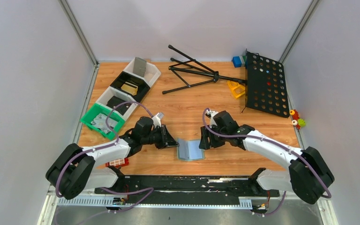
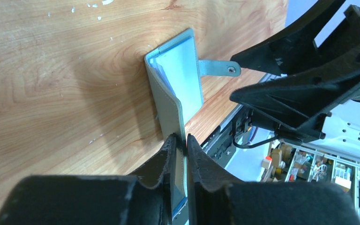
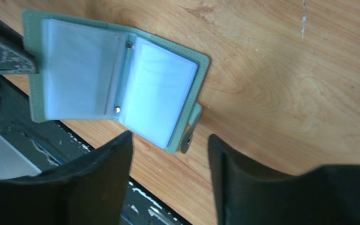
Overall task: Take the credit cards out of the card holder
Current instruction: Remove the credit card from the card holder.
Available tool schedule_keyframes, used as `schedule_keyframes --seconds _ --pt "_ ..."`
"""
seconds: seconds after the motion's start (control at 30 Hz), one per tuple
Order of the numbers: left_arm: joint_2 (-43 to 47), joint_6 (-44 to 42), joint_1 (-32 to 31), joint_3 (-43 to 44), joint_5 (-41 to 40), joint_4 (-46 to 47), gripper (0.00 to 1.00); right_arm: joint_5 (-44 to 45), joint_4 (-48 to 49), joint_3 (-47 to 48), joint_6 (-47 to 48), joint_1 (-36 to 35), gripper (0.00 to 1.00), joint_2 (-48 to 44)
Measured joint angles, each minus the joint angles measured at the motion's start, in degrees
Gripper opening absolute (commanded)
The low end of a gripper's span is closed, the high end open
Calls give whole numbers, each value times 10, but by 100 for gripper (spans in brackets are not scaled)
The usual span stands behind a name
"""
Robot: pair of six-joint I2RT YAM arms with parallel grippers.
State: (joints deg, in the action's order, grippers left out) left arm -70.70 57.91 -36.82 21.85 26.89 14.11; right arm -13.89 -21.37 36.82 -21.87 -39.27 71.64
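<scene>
The grey-blue card holder (image 1: 190,149) lies open on the table between my two grippers. My left gripper (image 1: 172,140) is shut on its left cover and holds that cover raised; the left wrist view shows the cover (image 2: 173,112) pinched between the jaws (image 2: 182,140). In the right wrist view the holder (image 3: 117,77) shows its pale translucent sleeves, with whitish credit cards (image 3: 157,96) inside the right sleeve and a small snap flap (image 3: 191,133) at the side. My right gripper (image 3: 168,150) is open and empty just beside that flap, and sits right of the holder in the top view (image 1: 203,139).
White, black and green trays (image 1: 104,119) stand at the back left. A red block with white squares (image 1: 117,162) lies by the left arm base. A black folded stand (image 1: 194,72) and a black perforated board (image 1: 265,84) are at the back right.
</scene>
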Motion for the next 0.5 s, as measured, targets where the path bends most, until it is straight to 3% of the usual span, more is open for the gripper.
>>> schedule_keyframes --seconds 0.07,0.2,0.3,0.5 --pt "2 -5 0 4 0 -5 11 3 -12 2 0 0 74 -19" --pt "6 -5 -1 4 3 -8 5 2 -32 23 6 -13 77 -43" --pt "7 -5 -2 4 9 -6 3 -14 -29 40 1 -35 90 -43" --pt "14 -1 -2 4 19 0 1 -66 11 43 -20 -57 88 -24"
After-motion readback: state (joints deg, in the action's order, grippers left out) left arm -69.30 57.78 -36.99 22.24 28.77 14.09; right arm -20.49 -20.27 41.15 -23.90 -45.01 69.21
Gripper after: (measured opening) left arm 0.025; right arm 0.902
